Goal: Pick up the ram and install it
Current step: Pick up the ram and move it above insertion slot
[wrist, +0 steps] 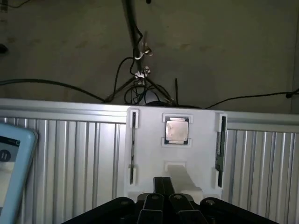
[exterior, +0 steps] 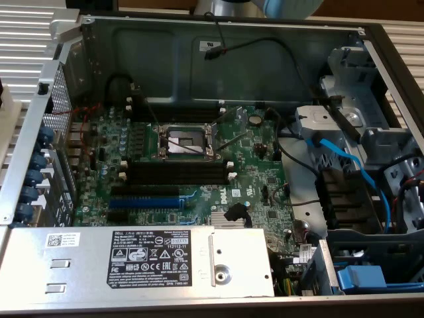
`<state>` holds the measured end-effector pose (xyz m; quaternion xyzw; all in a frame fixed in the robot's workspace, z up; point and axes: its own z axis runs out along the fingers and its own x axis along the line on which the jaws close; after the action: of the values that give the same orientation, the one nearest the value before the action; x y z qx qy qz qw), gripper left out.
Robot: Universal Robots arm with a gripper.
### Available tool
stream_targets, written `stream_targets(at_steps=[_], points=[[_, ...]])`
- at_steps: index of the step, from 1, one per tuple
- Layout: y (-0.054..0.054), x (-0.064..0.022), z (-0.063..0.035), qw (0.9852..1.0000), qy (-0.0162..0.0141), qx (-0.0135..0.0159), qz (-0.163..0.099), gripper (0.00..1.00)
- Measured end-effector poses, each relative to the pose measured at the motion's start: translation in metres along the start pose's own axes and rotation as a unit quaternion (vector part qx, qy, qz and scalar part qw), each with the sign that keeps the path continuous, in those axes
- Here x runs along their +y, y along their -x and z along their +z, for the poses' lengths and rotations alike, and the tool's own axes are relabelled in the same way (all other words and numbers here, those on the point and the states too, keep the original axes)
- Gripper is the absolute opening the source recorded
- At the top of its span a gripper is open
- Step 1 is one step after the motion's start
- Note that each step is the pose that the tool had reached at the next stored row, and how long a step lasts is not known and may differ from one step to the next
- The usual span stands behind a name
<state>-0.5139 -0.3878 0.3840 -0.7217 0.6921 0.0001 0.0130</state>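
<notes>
Ribbed table [wrist: 70, 154] carries a white holder [wrist: 149, 154]. The ram [wrist: 219, 149] sits in a groove along one holder edge, with a chip [wrist: 177, 130] at mid-holder. The tool [wrist: 163, 183] hangs nearby, clenched and empty. Motherboard slots [exterior: 175, 171] lie bare, so the ram is neither picked up nor installed.

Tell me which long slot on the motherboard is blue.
The expansion slot between the black memory slots and the power supply; the other long slots are black.
</notes>
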Motion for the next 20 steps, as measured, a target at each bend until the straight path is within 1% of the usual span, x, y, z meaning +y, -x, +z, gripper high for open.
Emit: stream_targets(at_steps=[2,3,5,6,8,10,11,14,15,18,20], points=[[-0.003,0.0057,0.0024,1.0000,0.0000,-0.0014,-0.003,0.10],[-0.005,0.0078,0.0030,1.0000,0.0000,-0.0015,-0.004,0.10],[-0.010,0.0089,0.0049,1.0000,0.0002,-0.0019,-0.006,0.10],[-0.011,0.0087,0.0058,1.0000,0.0019,-0.0020,-0.007,0.10],[-0.013,0.0076,0.0093,0.9999,0.0081,-0.0025,-0.009,0.10],[-0.016,0.0050,0.0145,0.9998,0.0136,-0.0030,-0.011,0.10],[-0.017,0.0025,0.0172,0.9998,0.0152,-0.0031,-0.011,0.10],[-0.021,-0.0070,0.0269,0.9998,0.0167,-0.0036,-0.013,0.10],[-0.022,-0.0073,0.0291,0.9998,0.0166,-0.0039,-0.014,0.10],[-0.022,-0.0072,0.0299,0.9998,0.0166,-0.0040,-0.014,0.10],[-0.023,-0.0072,0.0355,0.9998,0.0167,-0.0040,-0.014,0.10]])
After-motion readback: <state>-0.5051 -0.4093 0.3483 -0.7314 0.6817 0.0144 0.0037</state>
